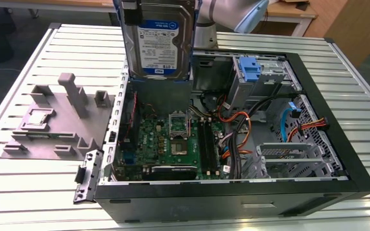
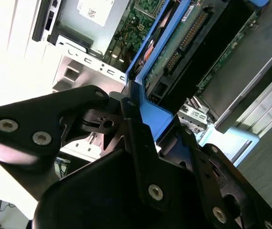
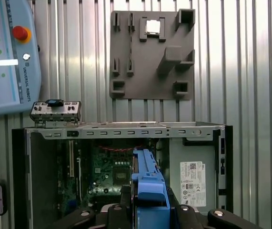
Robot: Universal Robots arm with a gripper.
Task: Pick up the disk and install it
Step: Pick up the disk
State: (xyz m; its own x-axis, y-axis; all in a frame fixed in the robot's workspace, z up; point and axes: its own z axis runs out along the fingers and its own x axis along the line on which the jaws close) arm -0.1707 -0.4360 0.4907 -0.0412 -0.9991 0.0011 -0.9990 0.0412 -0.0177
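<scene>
The disk (image 1: 159, 41) is a silver hard drive with a blue-and-white label and a blue carrier frame. It hangs upright above the back of the open computer case (image 1: 339, 159), label towards the exterior camera. My gripper (image 3: 147, 204) is shut on the disk's carrier frame from above. In the first wrist view the blue frame edge (image 3: 147, 179) sticks out between the black fingers (image 3: 126, 193). In the second wrist view the disk's green circuit-board side (image 2: 193, 38) runs away from the gripper (image 2: 159, 131), over the case interior.
Inside the case lie the motherboard (image 1: 172, 139), cables, a tall blue latch (image 1: 250, 70) and a metal drive cage (image 1: 288, 159). A grey power-supply box (image 3: 193, 176) sits in one corner. A grey fixture plate (image 1: 56, 125) lies beside the case, and a teach pendant (image 3: 7, 57) further off.
</scene>
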